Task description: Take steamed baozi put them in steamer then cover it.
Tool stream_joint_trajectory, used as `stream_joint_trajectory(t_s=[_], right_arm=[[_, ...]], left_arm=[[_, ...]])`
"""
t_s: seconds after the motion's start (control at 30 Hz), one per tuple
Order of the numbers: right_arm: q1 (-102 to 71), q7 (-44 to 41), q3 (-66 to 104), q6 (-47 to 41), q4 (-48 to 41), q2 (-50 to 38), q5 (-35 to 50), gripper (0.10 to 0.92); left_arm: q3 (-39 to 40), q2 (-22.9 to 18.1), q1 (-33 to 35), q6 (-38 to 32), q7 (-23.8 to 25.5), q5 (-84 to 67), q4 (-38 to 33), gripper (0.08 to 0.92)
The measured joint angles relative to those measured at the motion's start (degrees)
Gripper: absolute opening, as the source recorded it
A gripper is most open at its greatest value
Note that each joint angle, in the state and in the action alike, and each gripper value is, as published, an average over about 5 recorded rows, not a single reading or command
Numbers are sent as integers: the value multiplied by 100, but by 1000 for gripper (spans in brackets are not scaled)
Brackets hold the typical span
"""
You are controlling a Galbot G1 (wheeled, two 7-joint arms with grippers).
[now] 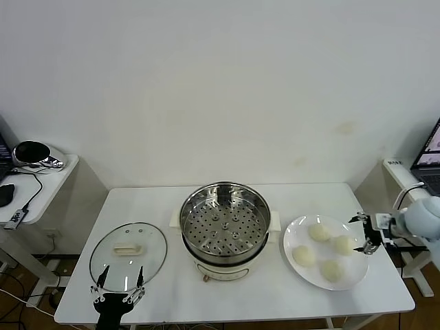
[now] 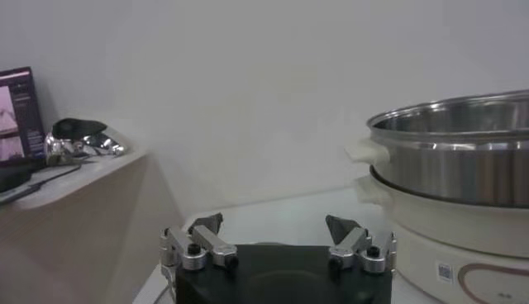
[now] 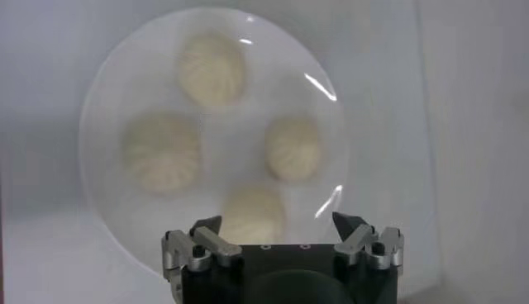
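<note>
Baozi (image 1: 330,270) sit four on the plate (image 1: 357,271), lower right — my right gripper (image 1: 362,235) spread beside them; left gripper (image 1: 121,278) spread, lower left.

Even bright light, glare on plate (image 3: 318,83)

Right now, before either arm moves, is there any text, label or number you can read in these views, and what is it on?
None can be read.
Steamer: small square code sticker on the cream base, too small to read.
Box at the table's right end: dark marking on top, too blurred to read.
Screen on the side shelf: image only, no legible words.
Plate, baozi, cover: no text.
</note>
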Motion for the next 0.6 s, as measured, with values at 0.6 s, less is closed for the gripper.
stream_joint_trajectory(t_s=[0.6], right_arm=[[1368, -213, -1361, 228, -1485, 1124, -618, 823]], left_arm=[[-99, -95, 70, -101, -1, 172, 26, 823]])
